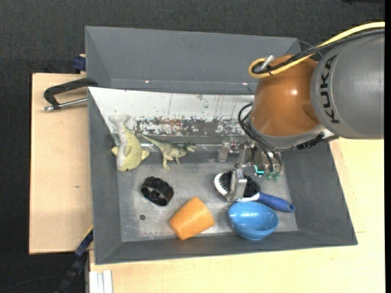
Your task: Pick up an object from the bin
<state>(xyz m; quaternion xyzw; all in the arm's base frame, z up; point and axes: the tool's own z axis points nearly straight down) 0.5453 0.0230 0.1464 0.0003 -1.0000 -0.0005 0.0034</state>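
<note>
1. Layout of the bin [183,60], clock positions taken from the centre of its floor:
- 9 o'clock: a pale yellow-green toy figure [129,153], close to the left wall.
- 10 o'clock: a small tan dinosaur [171,151], just beside the figure, near the back wall.
- 8 o'clock: a black ribbed wheel [157,191], lying apart from the rest.
- 6 o'clock: an orange cup [191,218], on its side near the front wall.
- 3 o'clock: a round black-and-white brush-like piece [226,182].
- 5 o'clock: a blue bowl.

2. Position: my gripper [239,188] hangs low over the black-and-white piece, at or just above it, with the blue bowl near at its 6 o'clock. I cannot tell whether it is apart or together, nor whether anything is clamped in it.

3. Step in hand, as I judge it: the approach to the black-and-white piece. The lift is not yet done.

4. Next move calls for: a closure centred on that piece alone, then a straight vertical lift. The bowl lies close and may be nudged or caught.
</note>
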